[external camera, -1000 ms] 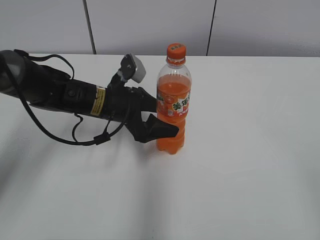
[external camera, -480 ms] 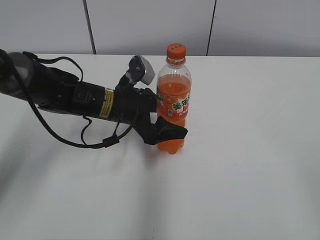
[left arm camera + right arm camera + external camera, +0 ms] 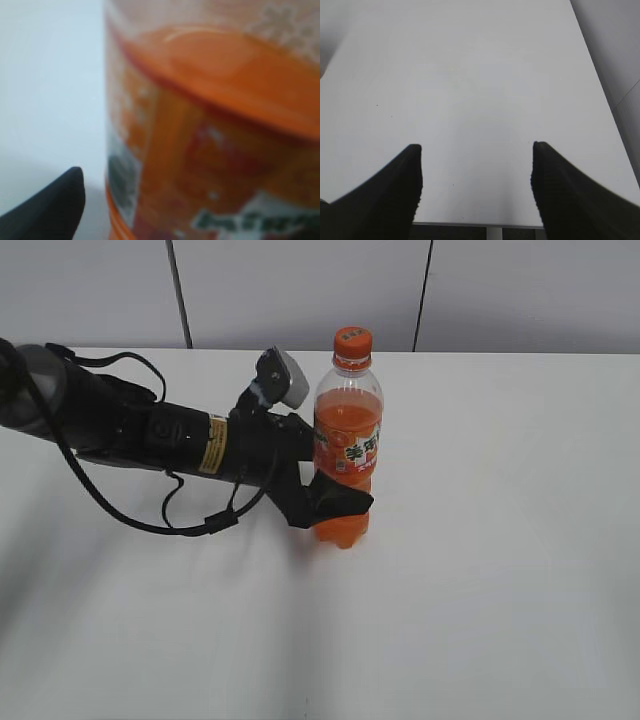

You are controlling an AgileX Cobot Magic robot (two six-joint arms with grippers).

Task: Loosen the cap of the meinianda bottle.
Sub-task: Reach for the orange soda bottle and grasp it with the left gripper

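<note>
We have the left gripper (image 3: 335, 502) spread wide around the meinianda bottle (image 3: 346, 440), which stands mid-table toward the far edge. If it stays loose, twisting the cap (image 3: 352, 341) may spin or topple the bottle. The right gripper (image 3: 476, 185) is open, empty.

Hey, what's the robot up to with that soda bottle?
The left gripper has its jaws set around the lower body of the bottle, which stands upright on the white table. Whether the jaws are pressing on it cannot be told. The orange cap is on, and nothing is touching it. The right gripper hangs open over bare table, holding nothing.
</note>
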